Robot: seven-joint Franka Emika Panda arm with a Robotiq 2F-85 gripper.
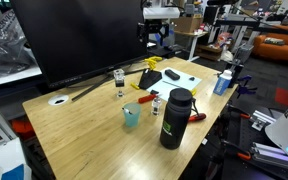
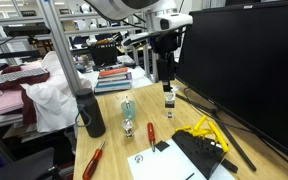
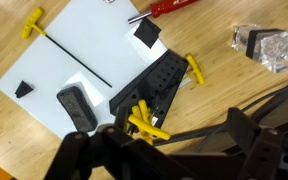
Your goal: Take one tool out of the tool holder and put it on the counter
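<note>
The black tool holder [image 3: 156, 88] lies across the edge of a white sheet [image 3: 79, 45] on the light-wood counter [image 3: 239, 105]. Several yellow T-handle tools [image 3: 144, 122] sit in it. It also shows in both exterior views [image 1: 147, 76] [image 2: 206, 137]. One yellow T-handle tool [image 3: 32, 22] lies loose on the white sheet, and another yellow handle [image 3: 194, 68] lies beside the holder. My gripper [image 3: 159, 152] hangs above the counter, over the holder's yellow tools, with its jaws apart and nothing in them. It is raised in both exterior views [image 2: 168, 82] [image 1: 160, 42].
A black bottle [image 1: 175, 118], a teal cup [image 1: 131, 116], small glasses [image 1: 120, 80] [image 3: 269, 45] and red-handled screwdrivers [image 2: 150, 131] [image 2: 92, 160] stand or lie on the counter [image 1: 84, 135]. A large black monitor [image 2: 249, 60] and its stand legs [image 3: 234, 105] border the holder.
</note>
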